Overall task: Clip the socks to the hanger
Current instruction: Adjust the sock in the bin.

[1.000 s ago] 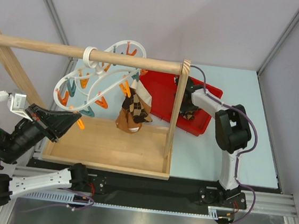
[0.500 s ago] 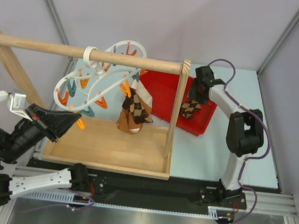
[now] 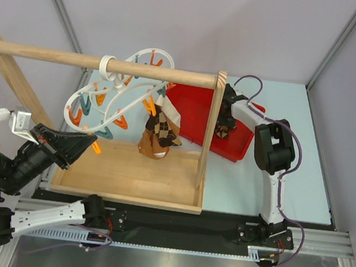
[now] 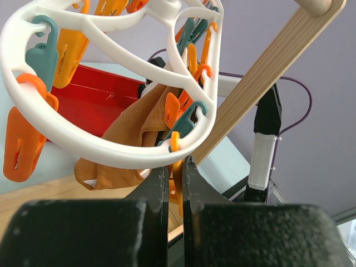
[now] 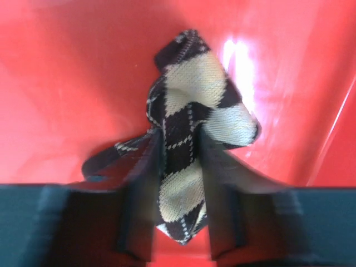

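The white wavy hanger with orange and teal pegs hangs from the wooden rod. One argyle sock hangs clipped to it; its tan inside shows in the left wrist view. My left gripper is shut on an orange peg under the hanger's rim. My right gripper is closing on a second argyle sock, which lies in the red tray, just right of the wooden post.
A wooden frame with a rod and an upright post stands on a wooden base tray. The right arm's cable loops above the red tray. The pale table lies to the right.
My right gripper shifted a little in the red tray and has partly closed on the sock. The left arm and the hanger have not moved.
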Motion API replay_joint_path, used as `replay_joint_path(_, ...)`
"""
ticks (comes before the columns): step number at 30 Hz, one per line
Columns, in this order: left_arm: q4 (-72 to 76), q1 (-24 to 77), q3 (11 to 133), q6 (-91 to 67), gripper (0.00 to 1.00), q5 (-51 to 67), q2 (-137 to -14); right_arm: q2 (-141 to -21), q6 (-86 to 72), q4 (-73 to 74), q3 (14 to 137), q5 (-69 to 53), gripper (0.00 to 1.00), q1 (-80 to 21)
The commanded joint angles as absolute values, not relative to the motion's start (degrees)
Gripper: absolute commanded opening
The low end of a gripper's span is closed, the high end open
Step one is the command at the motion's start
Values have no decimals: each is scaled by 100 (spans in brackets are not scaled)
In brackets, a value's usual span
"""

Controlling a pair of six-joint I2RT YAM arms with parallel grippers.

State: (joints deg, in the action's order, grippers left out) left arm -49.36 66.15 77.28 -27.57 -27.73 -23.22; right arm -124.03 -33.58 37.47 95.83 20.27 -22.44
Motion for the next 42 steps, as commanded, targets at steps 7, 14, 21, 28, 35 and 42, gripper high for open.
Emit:
replay_joint_path(7, -4729, 6645, 7769, -2813, 0, -2584, -2487, -12244, -1427, 2919, 10160, 3144, 0, -2670)
replay_joint_path(14, -4694, 6653, 7726, -2856, 0, -2566, -2444, -11515, 1061, 2187, 9740, 3905, 0, -3208)
replay_joint_path(21, -4623, 6645, 7699, -2830, 0, -2514, -2522, -11443, 669, 3092, 9097, 1956, 0, -3068)
replay_joint_path(28, -4641, 6645, 7726, -2830, 0, -2505, -2523, -11840, 196, 3630, 8747, 740, 30, -2752)
replay_joint_path(35, -4693, 6645, 7743, -2821, 0, -2549, -2514, -10609, -413, 2901, 8068, 114, 62, -2312)
replay_joint_path(42, -4614, 6653, 7673, -2821, 0, -2540, -2505, -10775, -1088, 3217, 8752, 296, 62, -2013)
